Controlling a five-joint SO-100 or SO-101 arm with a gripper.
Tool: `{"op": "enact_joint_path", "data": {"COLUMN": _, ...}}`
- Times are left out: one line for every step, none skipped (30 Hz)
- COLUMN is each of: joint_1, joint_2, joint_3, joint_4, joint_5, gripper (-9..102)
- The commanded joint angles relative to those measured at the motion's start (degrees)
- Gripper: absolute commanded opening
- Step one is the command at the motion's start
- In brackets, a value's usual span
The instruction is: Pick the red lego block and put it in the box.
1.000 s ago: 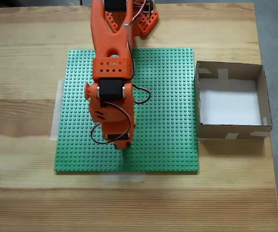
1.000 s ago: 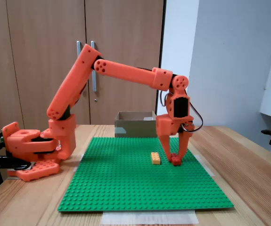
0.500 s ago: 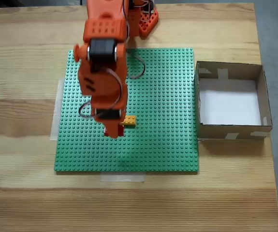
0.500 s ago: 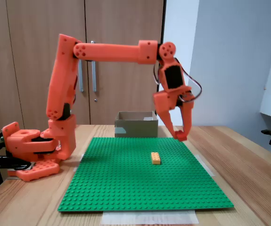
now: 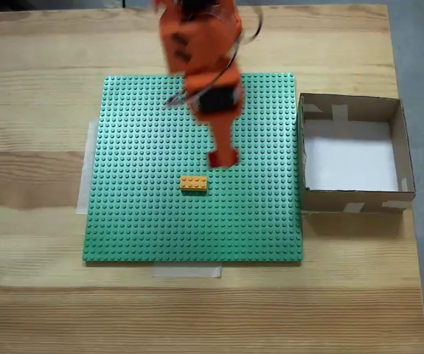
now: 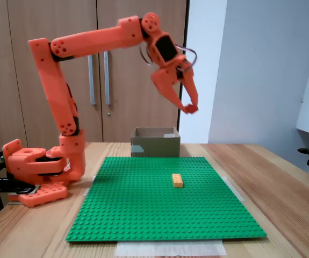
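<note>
My orange gripper point(image 5: 223, 156) is raised high over the green baseplate point(image 5: 138, 147), and it is shut on the small red lego block point(image 5: 221, 160) at its fingertips. In a fixed view from the side, the gripper point(image 6: 188, 108) hangs well above the table with the red lego block point(image 6: 190, 109) pinched at its tip, in front of the cupboard. The box point(image 5: 351, 200), brown cardboard with a white floor, stands to the right of the baseplate. From the side, the box point(image 6: 155, 143) sits behind the baseplate point(image 6: 143, 215) and below the gripper.
An orange-yellow brick point(image 5: 193, 183) lies on the baseplate near its middle, also seen from the side as the brick point(image 6: 177, 180). The arm's base point(image 6: 33, 172) sits at the left of the side view. Bare wooden table point(image 5: 35, 295) surrounds the plate.
The gripper closed on the red block at the baseplate, lifted it high, and swung back and to the right in the overhead-style view, toward the box. The orange-yellow brick stayed put.
</note>
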Motion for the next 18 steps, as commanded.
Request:
{"op": "enact_joint_path", "data": {"joint_1": -4.83, "joint_2": 5.98, "joint_3": -0.18, "joint_4": 1.23, "joint_5": 0.35, "gripper": -1}}
{"op": "enact_joint_path", "data": {"joint_1": -6.42, "joint_2": 6.94, "joint_3": -0.09, "joint_4": 1.58, "joint_5": 0.35, "gripper": -1}}
{"op": "enact_joint_path", "data": {"joint_1": -7.91, "joint_2": 7.73, "joint_3": -0.09, "joint_4": 1.93, "joint_5": 0.53, "gripper": -1}}
{"op": "enact_joint_path", "data": {"joint_1": -9.14, "joint_2": 8.09, "joint_3": -0.35, "joint_4": 2.29, "joint_5": 0.88, "gripper": -1}}
{"op": "enact_joint_path", "data": {"joint_1": -10.2, "joint_2": 8.26, "joint_3": -0.97, "joint_4": 2.81, "joint_5": 1.41, "gripper": -1}}
{"op": "enact_joint_path", "data": {"joint_1": -11.34, "joint_2": 8.26, "joint_3": -1.49, "joint_4": 3.43, "joint_5": 1.76, "gripper": -1}}
{"op": "enact_joint_path", "data": {"joint_1": -12.04, "joint_2": 8.35, "joint_3": -1.67, "joint_4": 3.43, "joint_5": 2.37, "gripper": -1}}
{"op": "enact_joint_path", "data": {"joint_1": -12.66, "joint_2": 8.44, "joint_3": -1.85, "joint_4": 3.34, "joint_5": 2.9, "gripper": -1}}
{"op": "enact_joint_path", "data": {"joint_1": -13.54, "joint_2": 8.44, "joint_3": -2.02, "joint_4": 3.34, "joint_5": 2.9, "gripper": -1}}
{"op": "enact_joint_path", "data": {"joint_1": -14.24, "joint_2": 8.44, "joint_3": -2.02, "joint_4": 3.16, "joint_5": 2.81, "gripper": -1}}
{"op": "enact_joint_path", "data": {"joint_1": -14.77, "joint_2": 8.44, "joint_3": -2.02, "joint_4": 2.9, "joint_5": 2.99, "gripper": -1}}
{"op": "enact_joint_path", "data": {"joint_1": -15.47, "joint_2": 8.44, "joint_3": -1.93, "joint_4": 2.72, "joint_5": 2.9, "gripper": -1}}
{"op": "enact_joint_path", "data": {"joint_1": -16.08, "joint_2": 8.44, "joint_3": -2.02, "joint_4": 2.55, "joint_5": 2.72, "gripper": -1}}
{"op": "enact_joint_path", "data": {"joint_1": -16.52, "joint_2": 8.44, "joint_3": -2.11, "joint_4": 2.2, "joint_5": 2.72, "gripper": -1}}
{"op": "enact_joint_path", "data": {"joint_1": -17.05, "joint_2": 8.44, "joint_3": -2.02, "joint_4": 1.76, "joint_5": 2.64, "gripper": -1}}
{"op": "enact_joint_path", "data": {"joint_1": -17.58, "joint_2": 8.44, "joint_3": -1.93, "joint_4": 1.41, "joint_5": 2.46, "gripper": -1}}
{"op": "enact_joint_path", "data": {"joint_1": -17.93, "joint_2": 8.44, "joint_3": -1.85, "joint_4": 0.88, "joint_5": 2.46, "gripper": -1}}
{"op": "enact_joint_path", "data": {"joint_1": -18.46, "joint_2": 8.44, "joint_3": -1.76, "joint_4": 0.53, "joint_5": 2.55, "gripper": -1}}
